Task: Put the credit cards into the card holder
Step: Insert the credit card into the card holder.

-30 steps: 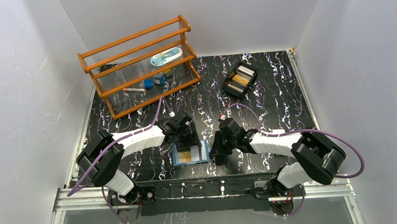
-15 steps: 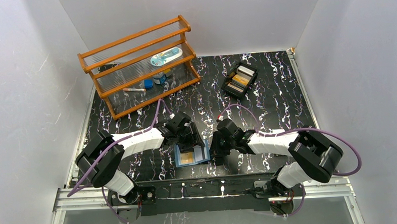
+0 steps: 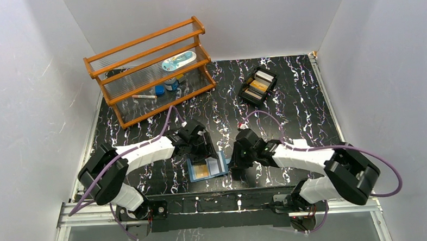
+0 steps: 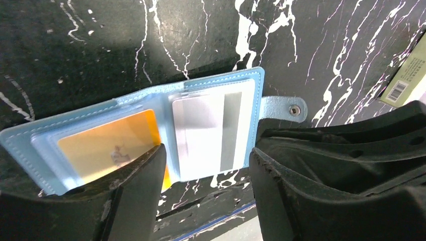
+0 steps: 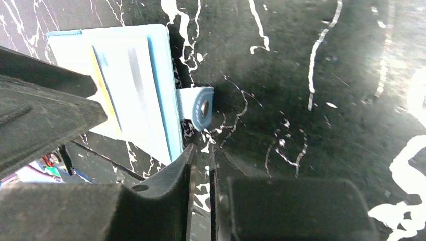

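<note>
Cards (image 4: 201, 135) sit in the open holder (image 4: 279, 106); left tool (image 4: 203, 163) spread over it, right tool (image 5: 201, 155) nearly pressed together (apparently empty). Next, likely: fetch more from the tray (image 3: 245, 97).

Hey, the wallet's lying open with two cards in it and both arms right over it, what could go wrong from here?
One: the pale card may not be fully seated in the card holder, and the left fingers straddling it might nudge it out. Two: the right fingers hang close beside the snap tab; catching it could drag the holder askew.
</note>
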{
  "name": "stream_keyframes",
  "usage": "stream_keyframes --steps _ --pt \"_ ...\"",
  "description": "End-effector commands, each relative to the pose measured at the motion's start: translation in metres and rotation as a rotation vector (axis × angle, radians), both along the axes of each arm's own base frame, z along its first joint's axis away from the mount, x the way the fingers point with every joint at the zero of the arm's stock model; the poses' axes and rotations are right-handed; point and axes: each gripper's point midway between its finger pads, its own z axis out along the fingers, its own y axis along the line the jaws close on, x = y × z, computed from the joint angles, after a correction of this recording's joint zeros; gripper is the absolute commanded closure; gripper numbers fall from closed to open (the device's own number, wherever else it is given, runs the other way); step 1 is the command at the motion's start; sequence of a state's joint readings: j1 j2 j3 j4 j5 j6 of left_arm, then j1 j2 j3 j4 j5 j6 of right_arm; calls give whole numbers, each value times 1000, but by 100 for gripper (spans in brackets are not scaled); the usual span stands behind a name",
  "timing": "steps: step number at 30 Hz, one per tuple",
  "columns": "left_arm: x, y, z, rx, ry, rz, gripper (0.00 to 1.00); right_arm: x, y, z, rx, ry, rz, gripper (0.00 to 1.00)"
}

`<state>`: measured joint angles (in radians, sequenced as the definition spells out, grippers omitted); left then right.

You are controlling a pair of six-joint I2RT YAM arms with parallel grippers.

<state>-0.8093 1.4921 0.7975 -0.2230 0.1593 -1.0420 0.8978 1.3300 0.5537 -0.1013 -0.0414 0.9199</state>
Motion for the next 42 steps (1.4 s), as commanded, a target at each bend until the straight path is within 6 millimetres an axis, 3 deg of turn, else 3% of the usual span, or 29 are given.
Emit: stream_keyframes --steps 1,6,11,17,23,33,42 --pt "0 19 23 54 -47 -24 39 9 -16 20 -62 -65 -43 77" --pt "-1 38 28 92 -77 -2 35 17 -4 45 8 -117 -38 77" --pt "-2 53 21 124 -71 21 32 25 17 65 64 -139 -12 78" --pt "-4 54 13 73 -51 47 31 32 38 75 90 -166 25 77" --pt "-7 53 4 20 -57 74 30 34 46 55 48 -143 49 76" --pt "-4 55 1 39 -66 73 29 20 33 6 -18 -65 54 77" --pt "-1 40 8 -44 -81 51 29 11 24 -8 -37 -37 47 78"
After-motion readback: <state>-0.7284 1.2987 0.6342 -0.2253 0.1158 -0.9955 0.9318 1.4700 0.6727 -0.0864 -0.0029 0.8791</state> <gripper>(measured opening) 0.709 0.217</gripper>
